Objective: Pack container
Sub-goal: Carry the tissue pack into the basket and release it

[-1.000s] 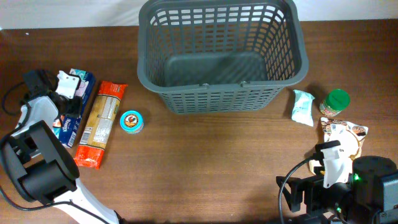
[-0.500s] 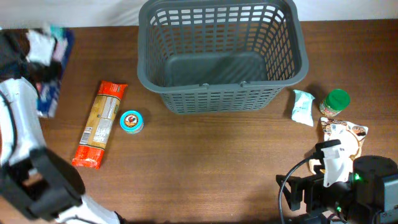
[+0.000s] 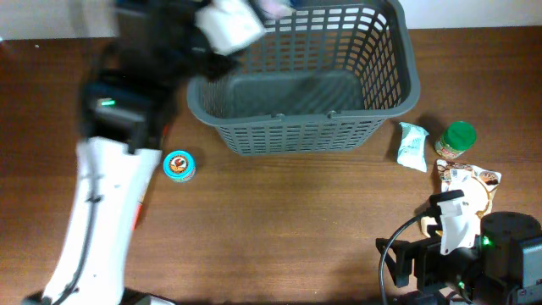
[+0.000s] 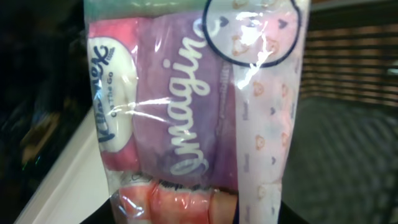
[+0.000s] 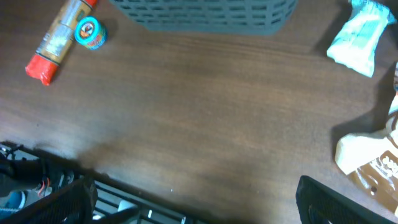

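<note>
Quick count from my side: one container, a dark grey plastic basket with slotted lattice walls and a thick rounded rim, sitting at 12 o'clock on the wooden table. My left gripper is a blur over its 10 o'clock corner, clamped on one tissue pack: crinkly clear wrap with at least four soft packets inside (pink, purple, white with bears, orange).

At 9 o'clock there's one round blue tin and one long pasta pack with red ends. At 3 o'clock: one mint pouch, one green-lidded jar, one brown-and-white packet.

My right gripper sits at 5 o'clock, fingers spread, nothing in them.
</note>
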`<state>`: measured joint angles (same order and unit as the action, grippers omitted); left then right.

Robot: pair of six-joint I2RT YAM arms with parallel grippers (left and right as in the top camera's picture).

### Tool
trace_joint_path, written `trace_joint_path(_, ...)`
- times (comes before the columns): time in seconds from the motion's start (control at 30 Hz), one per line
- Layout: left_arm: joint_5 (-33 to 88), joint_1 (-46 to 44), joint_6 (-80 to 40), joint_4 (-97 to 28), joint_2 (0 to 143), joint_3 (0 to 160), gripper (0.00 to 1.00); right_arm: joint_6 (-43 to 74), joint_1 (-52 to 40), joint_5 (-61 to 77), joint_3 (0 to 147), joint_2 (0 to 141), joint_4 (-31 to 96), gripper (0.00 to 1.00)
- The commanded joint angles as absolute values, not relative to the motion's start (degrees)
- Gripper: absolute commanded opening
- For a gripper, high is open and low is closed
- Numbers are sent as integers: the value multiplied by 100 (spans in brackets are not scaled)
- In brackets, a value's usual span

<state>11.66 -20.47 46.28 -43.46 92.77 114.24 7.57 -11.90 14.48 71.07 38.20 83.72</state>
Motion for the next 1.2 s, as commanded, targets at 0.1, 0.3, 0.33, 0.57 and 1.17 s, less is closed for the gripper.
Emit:
trace_joint_path(0.1, -711, -3131, 5833, -3972, 10309, 11574, 32, 777, -1236, 1444, 7087, 3795, 8554, 99)
trace_joint_path(0.3, -1079, -3153, 6031, -3295, 11279, 11793, 31, 779, -1236, 1444, 7087, 3795, 8672, 99)
trace_joint_path(0.33, -1076, -3116, 6014, -3297, 11367, 11793, 31, 779, -1236, 1444, 7087, 3795, 8676, 99)
trace_joint_path(0.57, -530, -2814, 5986, -3142, 11845, 11793, 31, 781, -1236, 1444, 7087, 3795, 8678, 99)
trace_joint_path(1.17, -259, -2801, 4860, -3680, 11314, 11983, 70, 777, -1236, 1439, 7087, 3795, 8656, 99)
